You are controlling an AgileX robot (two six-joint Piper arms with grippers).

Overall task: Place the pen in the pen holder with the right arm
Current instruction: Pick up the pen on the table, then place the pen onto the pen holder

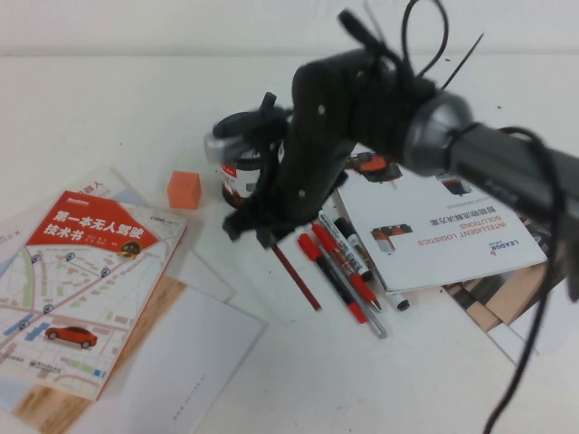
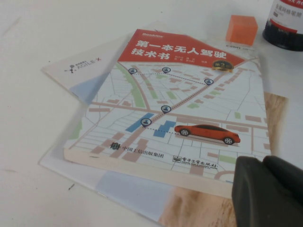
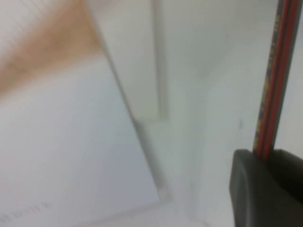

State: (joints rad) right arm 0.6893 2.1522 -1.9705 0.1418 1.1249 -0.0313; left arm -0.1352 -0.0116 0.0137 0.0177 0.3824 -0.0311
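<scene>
the right gripper (image 1: 264, 231) is clenched on a thin red pencil (image 1: 296, 278), which is the pen for this job. in the right wrist view the dark fingers (image 3: 265, 189) pinch the pencil (image 3: 271, 80) at one end, and the rest of it sticks out past them. in the high view the pencil slants down toward the near edge of the white worktop (image 1: 109, 108), so it looks lifted at the held end. the grip is at the end, likely so the held end can go into the cup first.

the pen holder (image 1: 242, 172) is a dark cup just behind the gripper, toward the far edge, partly hidden by the arm. it is close, so the trip should be short.

more red and black pens (image 1: 348, 267) lie just beside the pencil, on the right. a white booklet (image 1: 452, 226) lies past them toward the right edge.

the left gripper (image 2: 267, 194) hangs over the map book (image 1: 86, 289) near the left edge, away from the work. it is shut and empty. an orange block (image 1: 184, 189) sits between the book and the pen holder.
</scene>
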